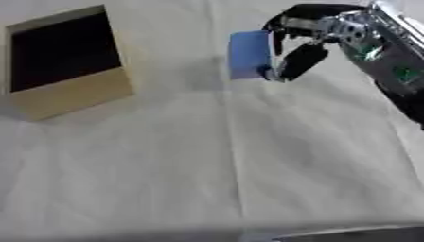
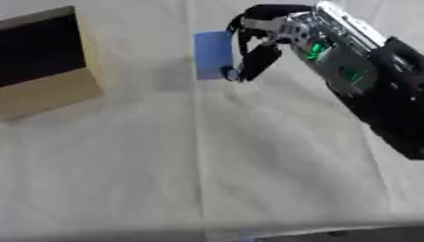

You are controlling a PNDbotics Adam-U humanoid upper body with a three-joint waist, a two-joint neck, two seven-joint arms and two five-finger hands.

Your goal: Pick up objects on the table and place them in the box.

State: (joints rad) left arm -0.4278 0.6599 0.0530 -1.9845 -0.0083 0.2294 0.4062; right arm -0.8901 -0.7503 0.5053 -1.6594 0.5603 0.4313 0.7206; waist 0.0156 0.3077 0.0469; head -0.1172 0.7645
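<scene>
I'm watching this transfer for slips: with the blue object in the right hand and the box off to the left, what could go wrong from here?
1. The right hand seems to pinch the blue object only at its right edge, so it might twist or drop onto the white cloth.
2. The box sits well to the left and looks tilted, so the object may catch its rim or miss.

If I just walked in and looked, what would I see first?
You'd first spot the right robot hand near the top right, black and shiny, with its fingers curled around a chunky blue object held above the white cloth. Next, the open cardboard box with its dark inside, sitting at the upper left.
</scene>
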